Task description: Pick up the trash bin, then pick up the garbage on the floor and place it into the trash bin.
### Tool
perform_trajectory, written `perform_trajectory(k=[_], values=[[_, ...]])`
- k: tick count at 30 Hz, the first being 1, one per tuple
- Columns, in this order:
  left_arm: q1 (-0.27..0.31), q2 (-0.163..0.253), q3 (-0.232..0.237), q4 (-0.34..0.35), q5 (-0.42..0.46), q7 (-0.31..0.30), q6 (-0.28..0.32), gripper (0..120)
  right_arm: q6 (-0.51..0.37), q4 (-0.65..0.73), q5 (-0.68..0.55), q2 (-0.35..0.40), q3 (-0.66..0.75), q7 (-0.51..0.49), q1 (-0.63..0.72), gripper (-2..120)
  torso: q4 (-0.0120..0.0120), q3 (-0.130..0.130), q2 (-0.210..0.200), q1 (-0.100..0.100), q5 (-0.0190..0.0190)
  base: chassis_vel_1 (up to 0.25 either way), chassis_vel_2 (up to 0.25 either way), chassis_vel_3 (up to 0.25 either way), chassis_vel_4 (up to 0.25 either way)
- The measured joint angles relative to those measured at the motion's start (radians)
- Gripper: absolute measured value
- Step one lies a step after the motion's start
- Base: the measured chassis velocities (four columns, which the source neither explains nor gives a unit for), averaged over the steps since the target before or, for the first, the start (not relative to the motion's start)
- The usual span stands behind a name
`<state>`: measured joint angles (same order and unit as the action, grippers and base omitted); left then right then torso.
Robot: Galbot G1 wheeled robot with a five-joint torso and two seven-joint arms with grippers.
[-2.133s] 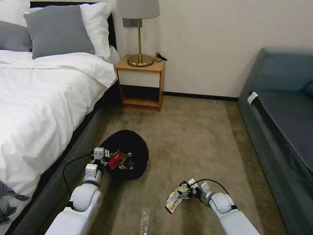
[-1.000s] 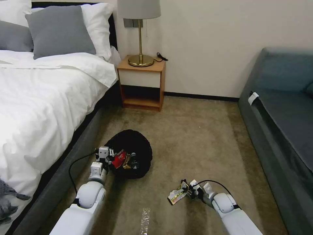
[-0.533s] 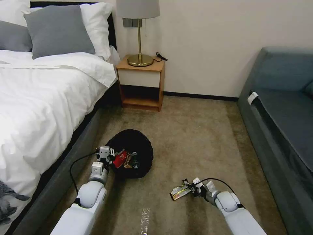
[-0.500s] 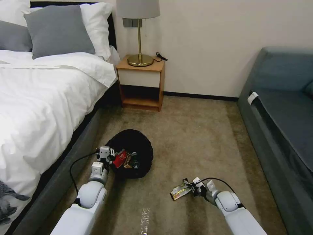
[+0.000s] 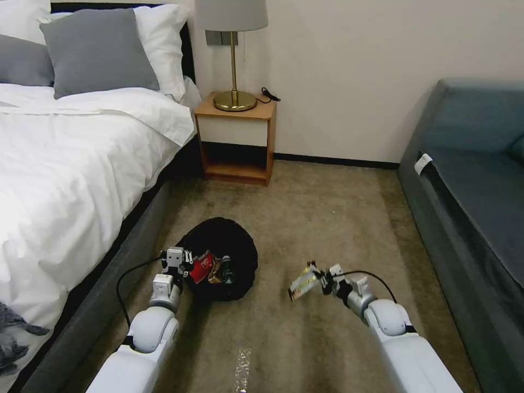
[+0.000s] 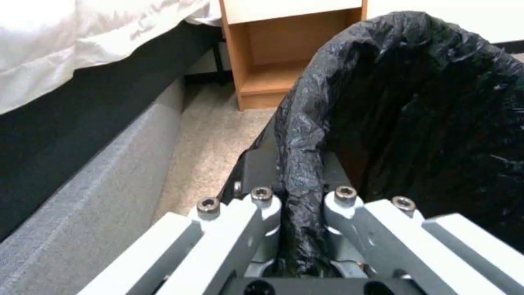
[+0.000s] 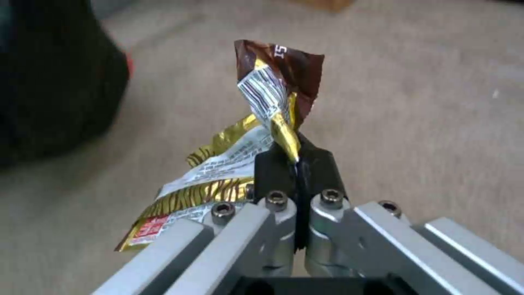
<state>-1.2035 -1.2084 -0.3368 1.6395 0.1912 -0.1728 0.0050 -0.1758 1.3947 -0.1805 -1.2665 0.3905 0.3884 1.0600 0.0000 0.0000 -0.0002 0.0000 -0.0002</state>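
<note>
White, rounded arm shells. Left gripper (image 5: 186,261) and right gripper (image 5: 321,281): pale grey metal linkages behind black finger pads (image 7: 273,168). Hex-socket screws (image 6: 262,193) just behind the fingers. Black cables (image 5: 121,286) looping from wrists rearward.

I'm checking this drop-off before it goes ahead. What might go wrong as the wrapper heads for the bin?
1. The right gripper pinches only a thin twisted fold of the wrapper; most hangs loose, so it may slip out.
2. The left gripper holds the bin by one spot of bag-covered rim; the glossy bag might slide.
3. The wrapper is off to the bin's side, and the opening already holds litter, so it might land on the carpet.
</note>
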Motion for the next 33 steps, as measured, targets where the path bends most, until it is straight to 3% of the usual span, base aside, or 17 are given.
perform_trajectory(k=[11, 18, 25, 33], values=[[-0.007, -0.008, 0.002, 0.01, -0.008, 0.001, -0.001, 4, 0.024, 0.152, -0.228, -0.033, -0.065, -0.056, 0.022, 0, 0.0, 0.0, 0.0, 0.0, 0.0001, 0.0, 0.0, 0.0, 0.0], [-0.009, -0.012, 0.005, 0.014, -0.015, 0.001, -0.001, 4, 0.041, 0.268, -0.271, -0.035, -0.135, -0.046, 0.055, 0, 0.0, 0.0, 0.0, 0.0, 0.0, 0.0, 0.0, 0.0, 0.0], [-0.012, -0.017, 0.007, 0.019, -0.017, 0.0, 0.0, 4, 0.067, 0.311, -0.223, -0.05, -0.206, -0.048, 0.083, 0, 0.0001, 0.0, 0.0, 0.0, 0.0001, 0.0, 0.0, 0.0, 0.0], [-0.018, -0.028, 0.01, 0.023, -0.02, 0.0, 0.002, 4, 0.106, 0.252, -0.062, -0.078, -0.242, -0.067, 0.104, 0, 0.0, 0.0, 0.0, 0.0, 0.0001, 0.0, 0.0, 0.0, 0.0]])
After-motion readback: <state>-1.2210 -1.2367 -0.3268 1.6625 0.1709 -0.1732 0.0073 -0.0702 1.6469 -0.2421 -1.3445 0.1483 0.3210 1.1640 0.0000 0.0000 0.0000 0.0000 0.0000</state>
